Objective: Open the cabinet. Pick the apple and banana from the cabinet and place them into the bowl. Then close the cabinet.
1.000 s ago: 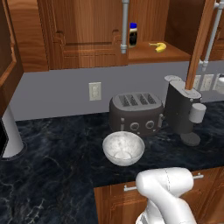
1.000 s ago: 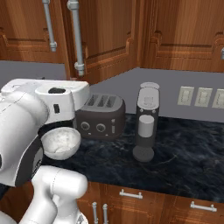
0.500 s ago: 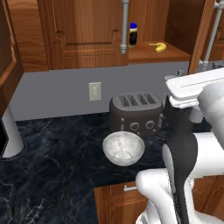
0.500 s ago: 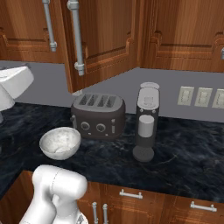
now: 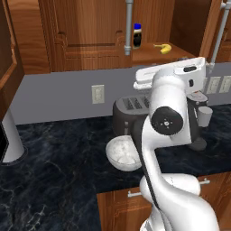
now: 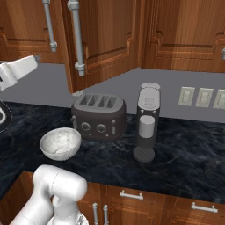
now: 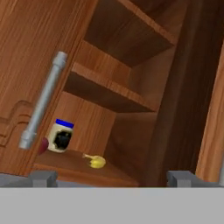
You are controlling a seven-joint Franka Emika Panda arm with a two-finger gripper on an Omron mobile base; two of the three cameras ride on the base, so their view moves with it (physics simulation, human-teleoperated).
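The cabinet (image 5: 90, 31) stands open, its right door (image 7: 26, 65) swung out with a silver bar handle (image 7: 41, 103). On its bottom shelf lies the yellow banana (image 7: 95, 161) (image 5: 163, 48). The dark-red apple (image 7: 43, 145) peeks out behind the left door handle's lower end, beside a blue-lidded jar (image 7: 61, 136). My gripper (image 7: 113, 178) is open and empty, well short of the shelf and pointing up into the cabinet. The marbled bowl (image 5: 122, 153) (image 6: 60, 143) sits empty on the counter in front of the toaster. My raised arm (image 5: 167, 122) covers part of the toaster.
A dark four-slot toaster (image 6: 99, 115) and a grey coffee machine (image 6: 147, 123) stand behind and right of the bowl on the black marble counter (image 6: 184, 154). The open door (image 6: 105, 39) hangs over the toaster. Upper shelves (image 7: 109, 89) are bare.
My arm has swung from the right up to the middle, in front of the toaster, with the hand now raised toward the open cabinet. Fruit, bowl and doors have not moved.
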